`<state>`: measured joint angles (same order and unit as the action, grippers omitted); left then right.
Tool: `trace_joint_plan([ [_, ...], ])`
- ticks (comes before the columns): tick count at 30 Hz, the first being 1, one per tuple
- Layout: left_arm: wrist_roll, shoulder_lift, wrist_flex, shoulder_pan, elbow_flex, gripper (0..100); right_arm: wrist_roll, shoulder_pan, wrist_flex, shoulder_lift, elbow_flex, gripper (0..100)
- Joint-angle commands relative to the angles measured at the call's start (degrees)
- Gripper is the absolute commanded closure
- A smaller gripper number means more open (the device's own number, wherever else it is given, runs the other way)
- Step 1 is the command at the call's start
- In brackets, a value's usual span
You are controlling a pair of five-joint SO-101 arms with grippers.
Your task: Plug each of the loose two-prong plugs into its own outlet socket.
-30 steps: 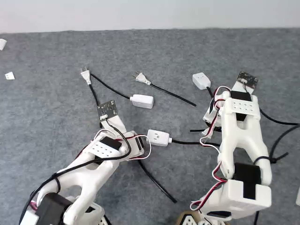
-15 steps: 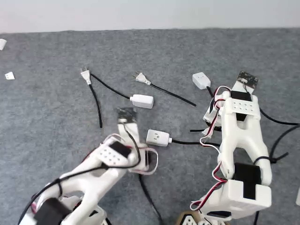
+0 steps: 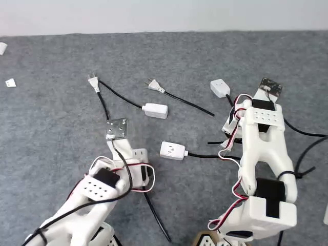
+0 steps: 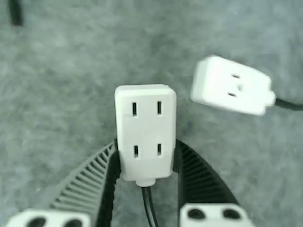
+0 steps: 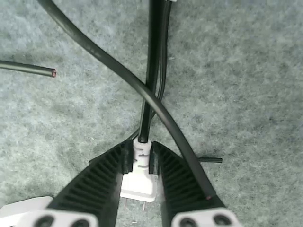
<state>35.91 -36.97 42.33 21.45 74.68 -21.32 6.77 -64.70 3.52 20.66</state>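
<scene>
My left gripper [image 4: 146, 147] is shut on a white four-slot outlet socket [image 4: 146, 130], seen in the high view as a white block [image 3: 137, 155] at the tip of the lower-left arm. A second socket [image 4: 232, 92] lies just beside it on the carpet [image 3: 172, 150]. My right gripper [image 5: 140, 150] is shut on a white two-prong plug [image 5: 138, 182], low beside the right arm [image 3: 230, 129]. Two loose plugs [image 3: 93, 82] [image 3: 152, 84] lie farther back with black cords. Other sockets rest at the middle [image 3: 155, 110] and back right [image 3: 219, 88].
Black cords [image 5: 142, 90] cross over each other under the right arm and trail off to the right [image 3: 302, 134]. A cord [image 3: 156, 218] runs from the held socket toward the near edge. Small white bits [image 3: 10, 82] lie at the far left.
The left arm swung right, then back left and drew toward the near edge with the socket in its gripper; its cord trailed along. The right arm has not moved.
</scene>
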Motion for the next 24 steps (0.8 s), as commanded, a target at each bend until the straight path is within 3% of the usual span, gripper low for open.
trace_joint_plan([
  [1,1.41,3.6,-1.58,-0.53,-2.07,79,0.62,-0.04,0.66,-3.03,-0.26,99.1],
  [5,2.46,7.12,-1.23,0.53,-3.47,67,0.53,-0.04,0.66,-2.95,-0.18,99.1],
  [12,2.37,6.77,0.35,0.18,-4.44,67,0.79,-0.57,-0.31,-3.47,-0.18,99.1],
  [17,2.11,-3.08,12.4,0.18,-8.04,66,0.62,-2.51,-0.4,-5.58,0.26,99.1],
  [20,-0.35,-11.6,15.21,-0.53,-6.11,66,0.79,-3.74,0.92,-9.8,1.41,99.1],
  [24,-0.88,-19.52,16.0,-6.33,-4.09,66,2.99,-7.25,1.63,-15.87,4.57,99.1],
])
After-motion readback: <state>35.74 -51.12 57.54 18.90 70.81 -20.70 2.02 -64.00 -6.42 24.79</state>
